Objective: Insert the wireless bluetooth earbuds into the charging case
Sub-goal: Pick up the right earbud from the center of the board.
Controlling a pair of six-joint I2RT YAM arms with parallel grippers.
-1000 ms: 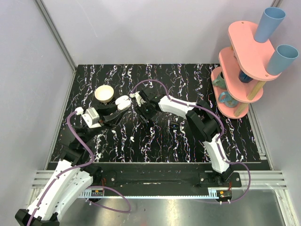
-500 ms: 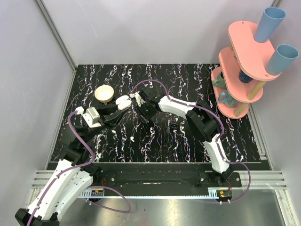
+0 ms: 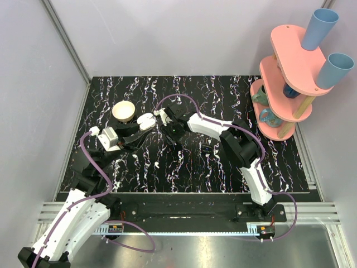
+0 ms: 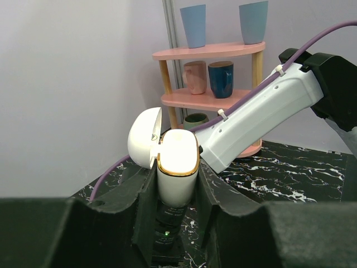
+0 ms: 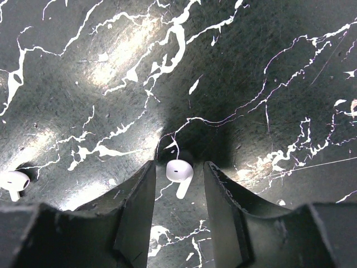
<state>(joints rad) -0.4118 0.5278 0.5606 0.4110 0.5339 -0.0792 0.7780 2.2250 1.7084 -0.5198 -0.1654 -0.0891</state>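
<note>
The left gripper (image 4: 177, 187) is clamped tight on the case (image 4: 177, 162), holding it upright off the desk (image 3: 223, 95). The lid (image 4: 144, 145) is swung open to one side. The white link of the right arm passes just behind the case, so there is little room between the two arms there.

The right gripper (image 5: 179, 164) points down at the desk with its jaws narrow but apart. An earbud (image 5: 178, 171) lies between them, stem toward the camera, with a thin gap on each side and neither finger touching it. The second earbud (image 5: 12, 181) lies on the desk well off to one side, at the edge of the right wrist view.

From above, both grippers work close together at the left-centre of the desk. A round cream dish (image 3: 124, 110) sits just beyond the left gripper, toward the left wall. The right half of the desk lies open as far as the pink stand (image 3: 290, 67) with its blue cups (image 3: 319, 28) at the far right edge. The strip along the near edge is open too.
</note>
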